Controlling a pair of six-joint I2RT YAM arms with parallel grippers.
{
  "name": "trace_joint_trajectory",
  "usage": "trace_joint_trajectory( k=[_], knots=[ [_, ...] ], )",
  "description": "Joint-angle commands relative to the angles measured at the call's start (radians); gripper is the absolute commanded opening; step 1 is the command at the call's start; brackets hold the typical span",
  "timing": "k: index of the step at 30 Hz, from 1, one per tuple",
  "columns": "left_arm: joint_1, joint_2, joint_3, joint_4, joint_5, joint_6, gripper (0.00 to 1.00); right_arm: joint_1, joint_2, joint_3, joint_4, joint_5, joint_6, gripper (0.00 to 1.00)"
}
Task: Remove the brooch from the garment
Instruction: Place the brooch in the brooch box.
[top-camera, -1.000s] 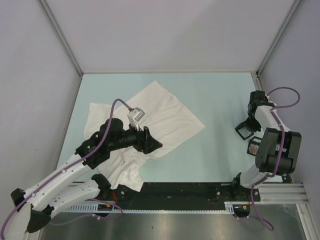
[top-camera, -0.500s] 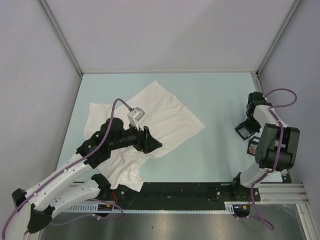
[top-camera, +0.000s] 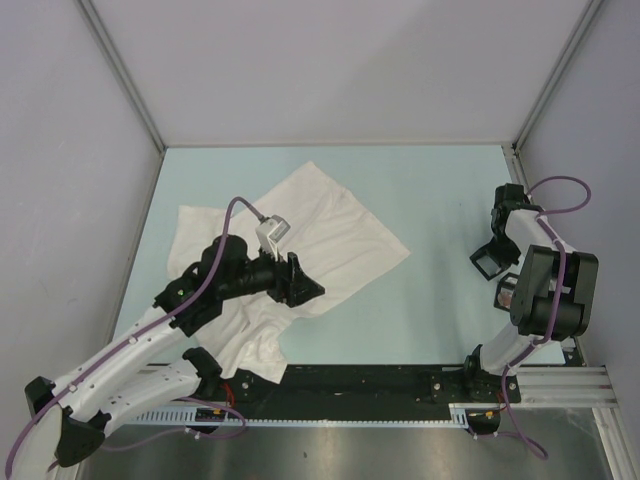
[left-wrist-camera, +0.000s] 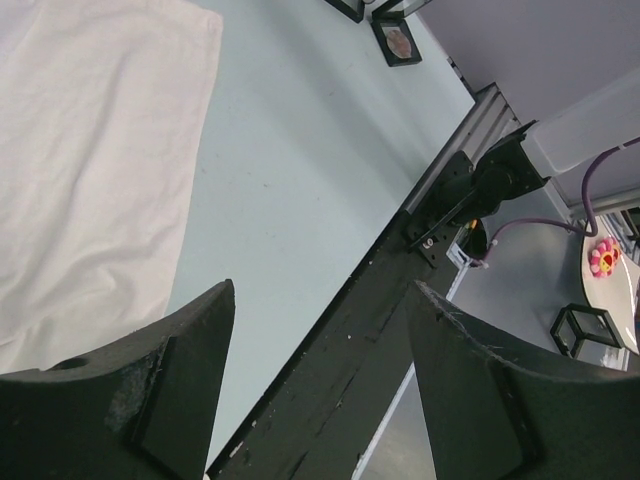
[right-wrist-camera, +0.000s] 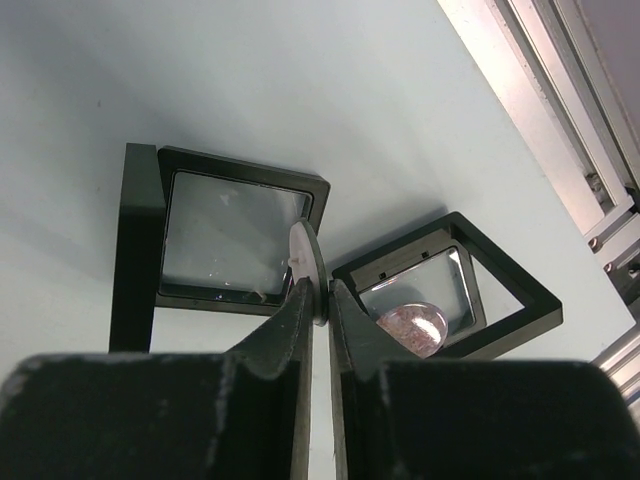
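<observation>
Top external view: the garment (top-camera: 335, 225) is seen lying rumpled on the pale blue table (top-camera: 430, 190), left of the frame's centre, with one corner reaching towards the middle and its lower folds near the black rail (top-camera: 370, 380) at the bottom. The left gripper (top-camera: 303, 285) is held over the garment's lower right part; whether the cloth is touched cannot be told from this view.

In the left wrist view the two dark fingers (left-wrist-camera: 150, 390) are spread wide at the bottom of the frame, and nothing is held between them. The white cloth fills the upper left of that frame, and bare table and the rail are seen in the gap between the fingers.

In the right wrist view the right gripper (right-wrist-camera: 320, 293) is shown with its fingers pressed almost together on a thin pale disc (right-wrist-camera: 306, 250), which is seen edge-on and sticks up above the fingertips. Whether this disc is the brooch cannot be told. Behind it, two black square frames are set on the table: the left frame (right-wrist-camera: 140, 250) with a clear pane, and the right frame (right-wrist-camera: 505, 282), tilted, in which a pinkish rounded stone (right-wrist-camera: 412, 325) is seen. The two frames are just beside each other, and both are well apart from the garment, at the right side of the table.
</observation>
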Motion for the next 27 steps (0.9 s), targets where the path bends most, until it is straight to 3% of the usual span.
trace_joint_trajectory(
  k=[1, 8, 16, 27],
  knots=[
    [0.012, 0.001, -0.006, 0.041, 0.032, 0.001, 0.73, 0.001, 0.005, 0.001, 0.031, -0.025, -0.003, 0.13],
    [0.014, 0.0, -0.012, 0.041, 0.033, -0.004, 0.73, 0.0, -0.003, 0.001, 0.046, -0.077, -0.009, 0.22],
    [0.017, 0.0, -0.02, 0.05, 0.042, -0.01, 0.73, -0.002, -0.021, 0.001, 0.055, -0.093, -0.011, 0.23],
    [0.018, -0.005, -0.031, 0.064, 0.053, -0.016, 0.74, -0.005, -0.069, 0.001, 0.072, -0.136, -0.009, 0.42]
  ],
)
